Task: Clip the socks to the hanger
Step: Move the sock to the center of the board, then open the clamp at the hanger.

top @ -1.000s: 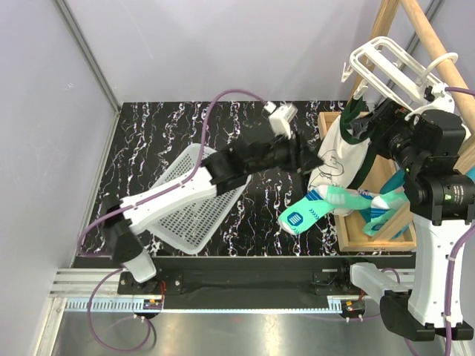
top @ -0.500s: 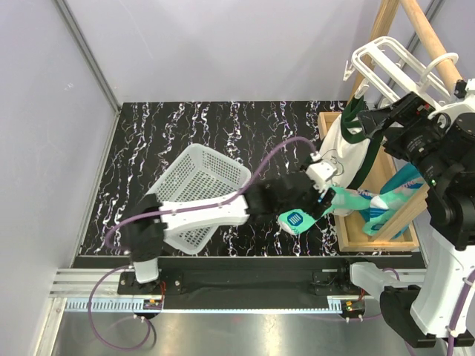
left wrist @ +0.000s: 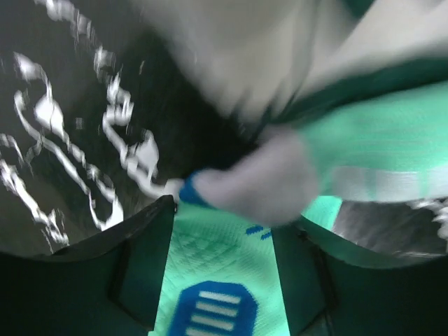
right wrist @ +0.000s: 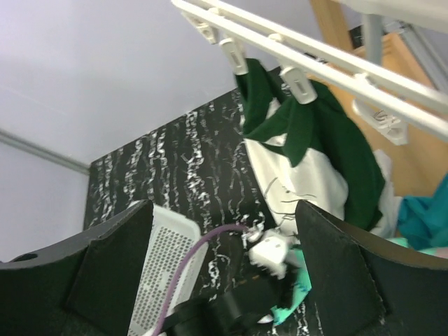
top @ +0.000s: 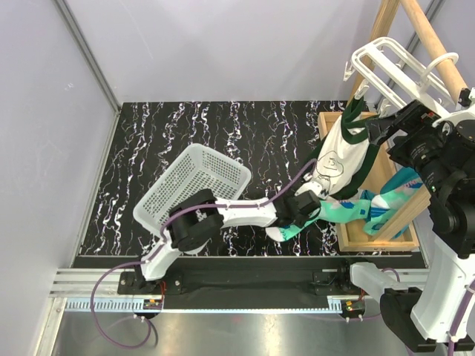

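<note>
Pick-up step: L gripper (top: 306, 210) is straddling a mint sock (left wrist: 224, 280) that's lying on the table (top: 185, 126) by the wooden rack (top: 375, 241), fingers apart, not pinching yet. R gripper (right wrist: 224, 217) is hanging wide open & empty below the hanger (right wrist: 329, 61). Next move, I'd say: closing on the sock, then lifting it to a free clip.

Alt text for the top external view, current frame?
The left gripper, stretched across a black marbled table, is down on a mint-green sock near the wooden rack. The right gripper hovers beside a white and dark-green cloth hanging from the white hanger at upper right. A white mesh basket sits angled at centre-left.
</note>
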